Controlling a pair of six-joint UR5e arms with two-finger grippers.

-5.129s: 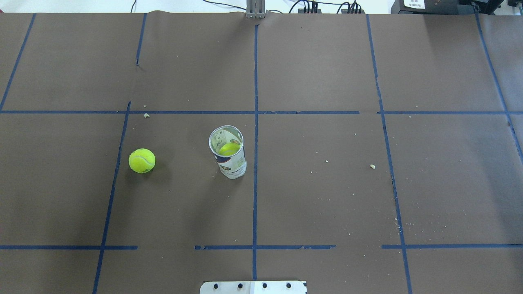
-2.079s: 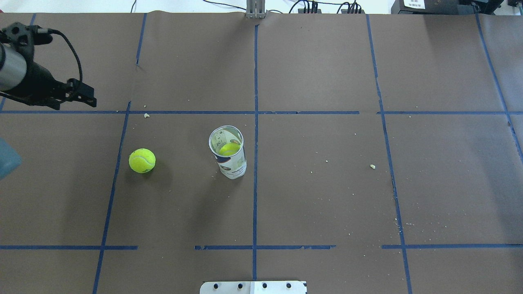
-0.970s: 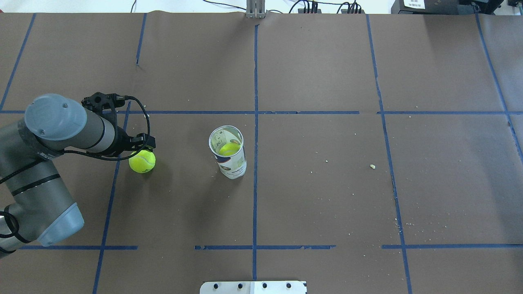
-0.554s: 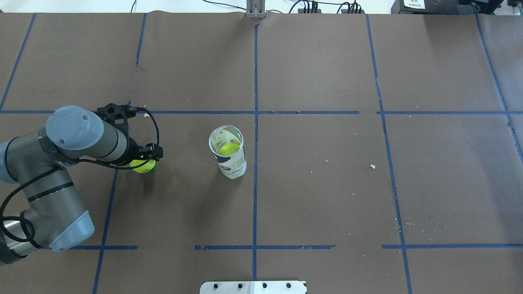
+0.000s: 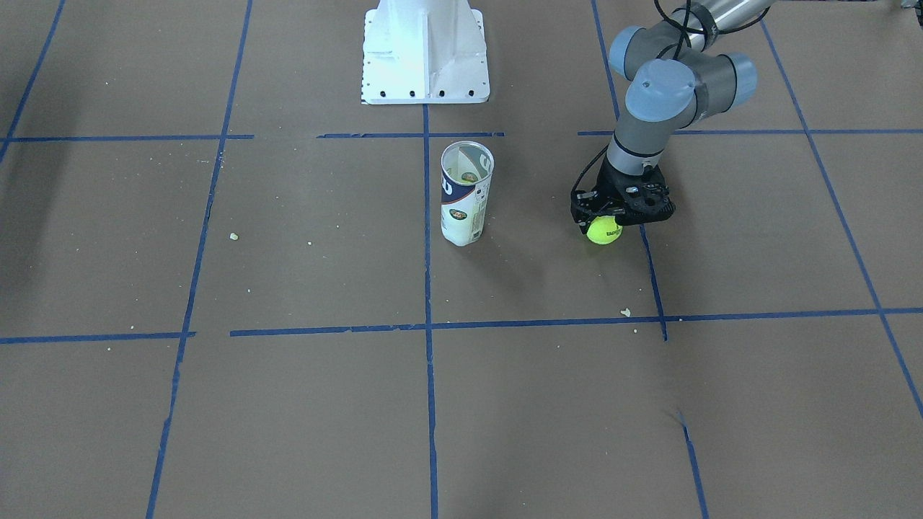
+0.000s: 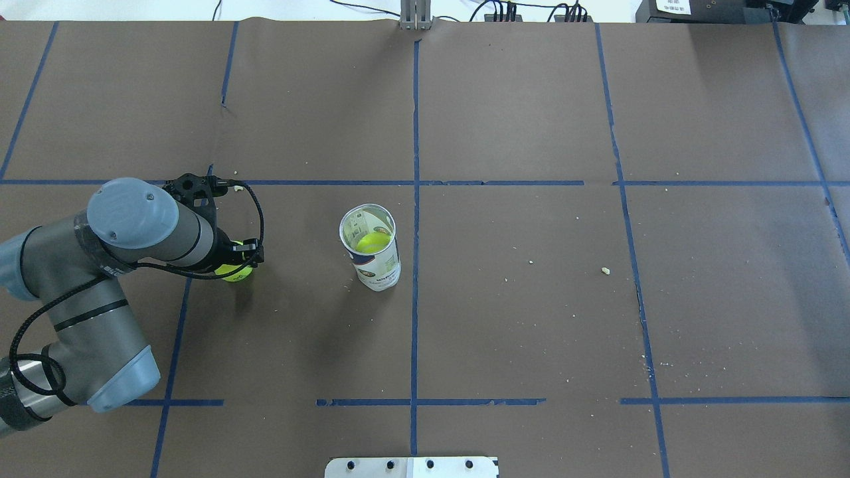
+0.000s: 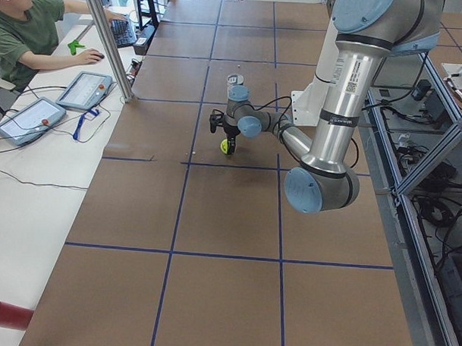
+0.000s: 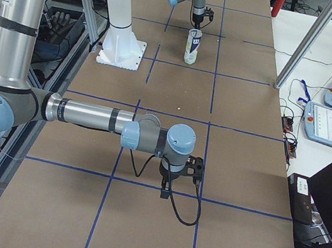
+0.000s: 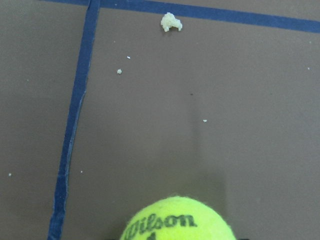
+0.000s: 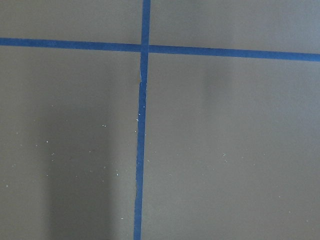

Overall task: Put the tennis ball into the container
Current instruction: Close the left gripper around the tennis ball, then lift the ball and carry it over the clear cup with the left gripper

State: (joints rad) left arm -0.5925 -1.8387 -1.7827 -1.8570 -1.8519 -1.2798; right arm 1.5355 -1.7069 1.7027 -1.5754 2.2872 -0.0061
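Note:
The tennis ball lies on the brown table, left of the container in the overhead view. My left gripper hangs right over the tennis ball, open, and covers most of it from above. The left wrist view shows only the ball's top with its dark logo. The container stands upright near the table's middle, a short way to the right of the ball, with another yellow-green ball inside. My right gripper shows only in the exterior right view, well above bare table; I cannot tell its state.
Blue tape lines grid the brown table cover. The white robot pedestal stands behind the container. Small crumbs lie near the ball. An operator sits at a side desk with tablets.
My left arm came in from the left and swung over the tennis ball, then lowered onto it, so the ball is now mostly covered. The container has not moved.

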